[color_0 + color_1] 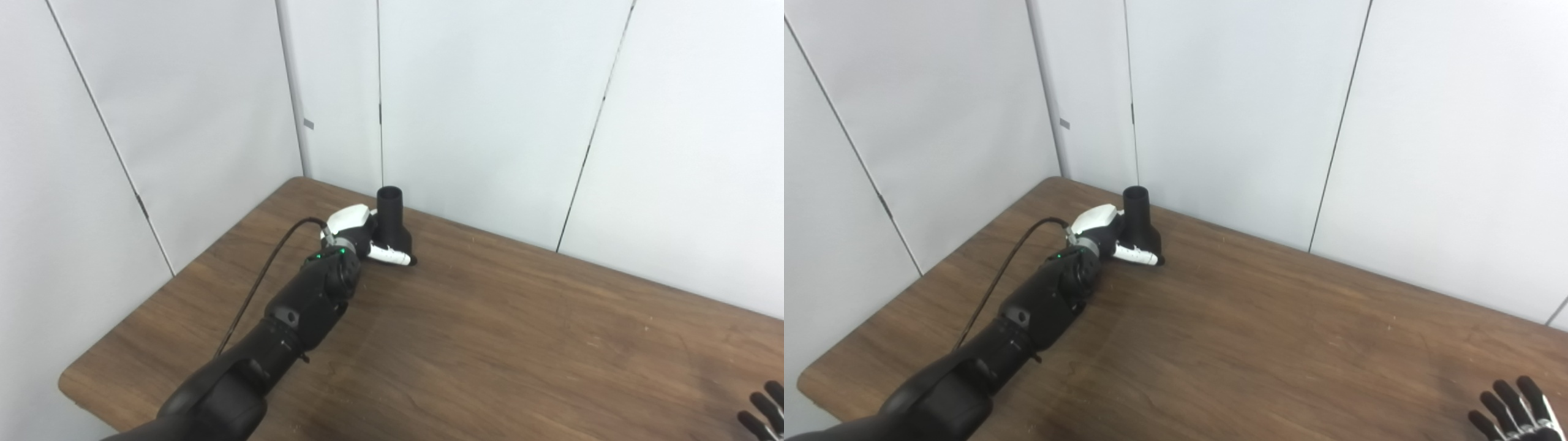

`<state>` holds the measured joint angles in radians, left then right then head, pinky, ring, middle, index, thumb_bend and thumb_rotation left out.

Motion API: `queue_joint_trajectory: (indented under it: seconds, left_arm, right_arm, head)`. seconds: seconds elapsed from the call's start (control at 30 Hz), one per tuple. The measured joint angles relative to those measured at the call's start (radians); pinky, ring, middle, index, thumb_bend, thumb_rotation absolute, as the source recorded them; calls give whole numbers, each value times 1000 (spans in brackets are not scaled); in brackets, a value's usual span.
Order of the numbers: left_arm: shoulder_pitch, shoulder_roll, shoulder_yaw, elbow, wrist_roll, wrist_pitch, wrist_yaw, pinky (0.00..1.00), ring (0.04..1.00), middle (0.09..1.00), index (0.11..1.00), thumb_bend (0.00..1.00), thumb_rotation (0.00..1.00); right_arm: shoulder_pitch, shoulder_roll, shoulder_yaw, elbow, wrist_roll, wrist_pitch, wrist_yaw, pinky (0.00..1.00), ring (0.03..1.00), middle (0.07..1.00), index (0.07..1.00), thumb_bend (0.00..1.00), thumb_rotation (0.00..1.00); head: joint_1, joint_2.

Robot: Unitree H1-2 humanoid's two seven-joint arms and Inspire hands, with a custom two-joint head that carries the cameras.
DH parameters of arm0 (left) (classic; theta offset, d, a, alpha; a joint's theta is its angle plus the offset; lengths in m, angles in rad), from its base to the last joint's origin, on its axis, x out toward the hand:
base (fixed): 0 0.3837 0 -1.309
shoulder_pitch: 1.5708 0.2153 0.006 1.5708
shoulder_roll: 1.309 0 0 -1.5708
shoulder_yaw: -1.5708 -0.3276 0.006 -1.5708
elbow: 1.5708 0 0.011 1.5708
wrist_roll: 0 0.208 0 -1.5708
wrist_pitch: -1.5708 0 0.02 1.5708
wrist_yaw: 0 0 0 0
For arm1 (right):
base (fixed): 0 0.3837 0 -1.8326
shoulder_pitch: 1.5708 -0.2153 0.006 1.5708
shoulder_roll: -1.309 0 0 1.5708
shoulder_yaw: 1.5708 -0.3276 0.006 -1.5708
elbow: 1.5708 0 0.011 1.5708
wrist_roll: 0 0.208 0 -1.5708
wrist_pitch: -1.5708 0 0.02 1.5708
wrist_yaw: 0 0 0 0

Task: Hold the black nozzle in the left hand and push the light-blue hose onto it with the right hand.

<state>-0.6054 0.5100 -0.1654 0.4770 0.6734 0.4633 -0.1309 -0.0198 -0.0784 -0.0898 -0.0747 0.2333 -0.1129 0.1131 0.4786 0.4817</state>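
While the left hand is open beside the upright black nozzle just beyond its palm, the right hand waits. Its fingers spread apart, holding nothing.

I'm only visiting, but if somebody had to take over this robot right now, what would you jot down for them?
Left hand: open beside the black nozzle, which stands upright near the far left corner of the table, open end up.
Right hand: only its spread fingertips show at the lower right edge, holding nothing.
Light-blue hose: not in view.
Done: nozzle reached.
Left: grip the nozzle, find the hose, pick it up with the right hand, push it onto the nozzle.
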Motion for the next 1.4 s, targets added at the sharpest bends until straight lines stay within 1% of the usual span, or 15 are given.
queue_joint_trajectory:
  seconds: [0.27,0.33,0.4,0.47,0.5,0.6,0.63,0.67,0.73,0.77,0.8,0.93,1.03,1.2,1.4]
  left_arm:
    - [-5,-1,8,-3,43,0,-37,1000,951,924,878,925,521]
    - [-8,-1,10,-3,44,0,-40,1000,944,907,853,909,494]
    - [-9,-1,10,-2,38,-1,-29,1000,920,856,808,890,363]
    - [-8,-4,22,4,23,-12,11,1000,878,780,738,876,178]
    - [-9,-5,28,9,15,-19,30,1000,870,766,725,873,145]
    - [-12,-12,49,50,-23,-75,108,1000,805,679,595,854,18]
    - [-15,-16,53,58,-37,-96,133,1000,789,661,543,693,36]
    - [-19,-21,54,72,-46,-120,157,1000,769,646,515,610,44]
    - [-33,-30,56,116,-54,-158,211,1000,735,613,490,541,49]
    - [-39,-31,56,132,-58,-171,232,1000,729,607,487,533,49]
    - [-42,-33,56,149,-60,-190,250,997,698,556,447,520,10]
    - [-43,-45,54,196,-73,-254,351,976,693,529,448,521,0]
    - [-43,-47,43,213,-75,-281,390,972,695,518,455,522,0]
    - [-31,-45,35,186,-75,-280,397,972,702,507,466,524,0]
    - [33,-45,33,15,-75,-248,375,989,643,488,487,525,0]
  right_arm:
    - [0,7,-3,0,-14,-13,-3,811,861,869,904,547,978]
    - [0,7,-5,0,-15,-13,-3,810,861,868,903,546,979]
    - [1,7,-7,0,-17,-13,-3,809,861,867,902,546,981]
    - [1,7,-7,0,-21,-13,-3,807,860,865,902,546,982]
    - [1,7,-7,0,-22,-13,-3,807,860,864,902,546,982]
    - [1,7,-8,0,-24,-14,-3,799,854,856,900,536,976]
    - [1,7,-9,1,-24,-14,-3,797,852,852,900,536,975]
    - [0,7,-9,2,-24,-15,-3,796,851,849,899,536,972]
    - [-1,9,-9,4,-24,-15,-3,795,849,846,898,537,967]
    - [-2,9,-9,4,-24,-15,-3,795,849,845,898,538,965]
    - [-2,9,-9,4,-24,-15,-3,799,848,844,897,539,962]
    - [-2,9,-13,4,-19,-15,-2,794,847,839,896,542,958]
    - [-1,9,-14,3,-20,-15,-1,795,849,837,894,546,951]
    - [-2,9,-12,3,-24,-19,-1,793,849,834,884,555,933]
    - [-2,14,-9,4,-44,-33,-3,792,853,822,874,575,915]
  head:
    - [-8,3]
    - [-8,3]
    - [-8,3]
    - [-15,5]
    - [-20,6]
    - [-29,0]
    - [-32,-2]
    - [-35,-2]
    - [-35,-2]
    - [-38,-2]
    - [-41,-2]
    - [-51,0]
    - [-52,-2]
    - [-60,0]
    - [-83,5]
